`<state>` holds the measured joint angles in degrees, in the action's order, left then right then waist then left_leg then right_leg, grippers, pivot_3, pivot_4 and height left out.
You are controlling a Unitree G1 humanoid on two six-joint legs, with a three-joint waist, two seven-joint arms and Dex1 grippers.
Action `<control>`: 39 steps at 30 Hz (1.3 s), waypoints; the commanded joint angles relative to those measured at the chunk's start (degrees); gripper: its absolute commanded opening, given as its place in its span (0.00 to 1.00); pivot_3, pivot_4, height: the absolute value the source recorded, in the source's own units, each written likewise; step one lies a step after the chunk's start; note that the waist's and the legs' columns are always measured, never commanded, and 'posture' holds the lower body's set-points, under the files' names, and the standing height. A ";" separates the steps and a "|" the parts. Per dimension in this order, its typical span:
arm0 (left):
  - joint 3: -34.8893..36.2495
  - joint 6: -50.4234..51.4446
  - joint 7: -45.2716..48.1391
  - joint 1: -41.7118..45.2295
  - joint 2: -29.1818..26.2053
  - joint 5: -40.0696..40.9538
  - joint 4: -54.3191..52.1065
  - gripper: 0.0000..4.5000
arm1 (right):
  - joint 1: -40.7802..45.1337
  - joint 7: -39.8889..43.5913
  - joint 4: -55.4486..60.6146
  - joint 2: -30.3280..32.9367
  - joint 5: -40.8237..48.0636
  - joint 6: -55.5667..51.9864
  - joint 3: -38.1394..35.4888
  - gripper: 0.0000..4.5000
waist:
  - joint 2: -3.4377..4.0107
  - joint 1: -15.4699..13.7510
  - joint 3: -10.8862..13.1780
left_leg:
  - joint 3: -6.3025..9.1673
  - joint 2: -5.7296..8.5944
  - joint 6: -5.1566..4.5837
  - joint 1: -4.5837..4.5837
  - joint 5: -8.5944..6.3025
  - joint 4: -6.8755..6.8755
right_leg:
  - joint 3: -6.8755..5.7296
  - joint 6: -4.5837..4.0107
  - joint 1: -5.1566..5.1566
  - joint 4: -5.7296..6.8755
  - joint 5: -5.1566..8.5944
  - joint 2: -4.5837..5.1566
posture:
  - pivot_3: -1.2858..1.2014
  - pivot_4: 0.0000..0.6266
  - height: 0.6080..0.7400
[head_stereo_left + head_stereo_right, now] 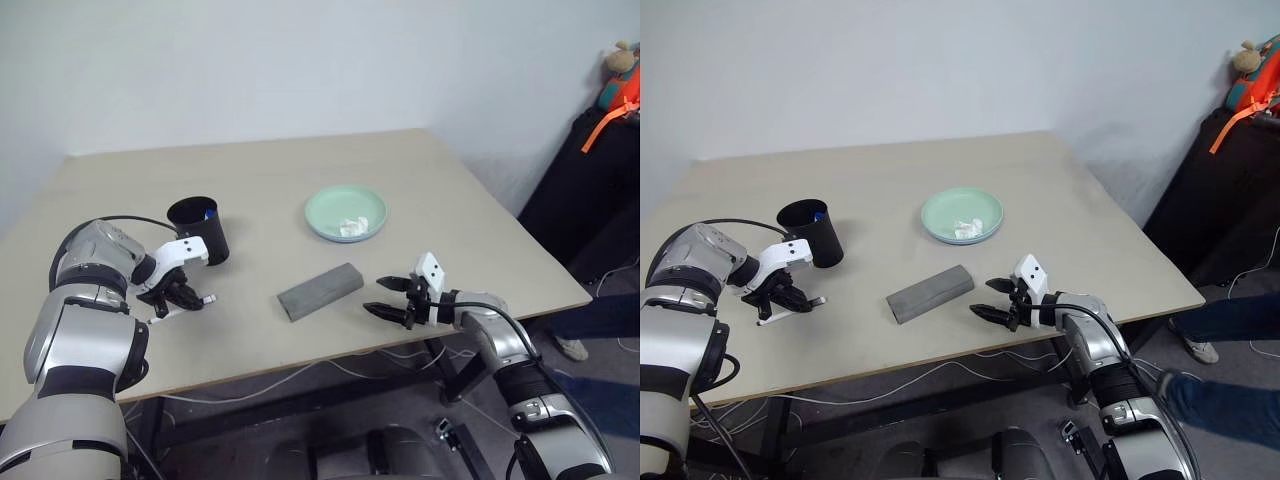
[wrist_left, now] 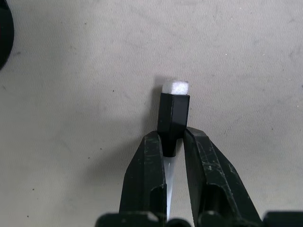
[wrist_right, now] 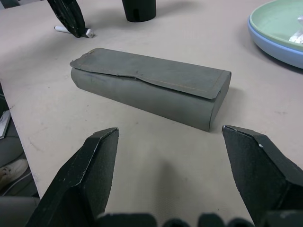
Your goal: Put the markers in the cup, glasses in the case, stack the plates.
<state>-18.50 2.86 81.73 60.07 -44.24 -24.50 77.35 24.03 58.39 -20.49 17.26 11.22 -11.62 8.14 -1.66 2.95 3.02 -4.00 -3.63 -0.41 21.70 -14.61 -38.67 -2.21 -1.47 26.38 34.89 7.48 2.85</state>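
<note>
**Left pincer pinching black-capped marker on surface; right pincer spread near case**

Left pincer [image 1: 183, 296] points down at the flat, matte beige surface [image 1: 260, 175], its two black fingers pressed on one marker [image 2: 173, 116]: thin white barrel, faceted black cap, lying on the surface just in front of the cup. Cup [image 1: 199, 229]: one, black, tapered, matte plastic, upright near the left edge; something blue shows inside at the rim, cannot tell what. Case [image 1: 320, 290]: one, grey, oblong, fabric-like, flat ends, stitched flap lid shut, lying at a slant in the middle, well apart from the cup. Behind it, two round shallow plates already stacked, mint green plate [image 1: 345, 212] on top of light blue plate [image 3: 265, 43], only the blue rim showing. One small crumpled white tissue [image 1: 351, 227] sits in the green plate. Right pincer [image 1: 393, 299] hovers near the case's right end, fingers spread wide, holding nothing, pointing at the case.
</note>
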 commanded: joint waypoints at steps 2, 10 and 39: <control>3.41 -2.14 2.89 2.22 0.10 3.75 -1.47 0.03 | 1.43 -0.13 0.57 0.15 0.99 1.19 -1.02 0.84 | -0.03 -0.01 0.00 | 0.01 0.00 0.00 0.02 0.00 0.00 | 0.00 0.00 0.01 0.00 0.00 0.00 | 0.52 0.00 1.00; 12.67 -4.54 9.18 4.02 2.35 14.90 -6.48 0.03 | 2.20 0.26 -0.83 0.03 0.87 1.92 -0.92 0.84 | -0.07 -0.10 0.01 | 0.04 0.00 -0.12 0.12 0.07 -0.09 | -0.04 0.00 0.04 -0.01 0.00 0.00 | 0.52 0.00 1.00; 35.66 -19.09 -46.29 -4.45 8.65 31.76 -15.21 0.03 | 5.03 -0.05 -4.42 -1.33 0.68 4.50 -1.19 0.84 | -0.10 -0.14 -0.02 | -0.01 0.01 -0.13 -0.02 0.09 -0.12 | 0.00 0.16 -0.09 0.05 -0.13 -0.03 | 0.52 0.00 1.00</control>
<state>16.30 -14.75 36.60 54.96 -35.54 5.98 62.92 27.41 58.55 -25.55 15.94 11.19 -8.30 8.06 -1.76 2.80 3.00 -4.01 -3.62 -0.54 21.67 -14.52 -38.78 -2.21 -1.30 26.29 34.94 7.35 2.83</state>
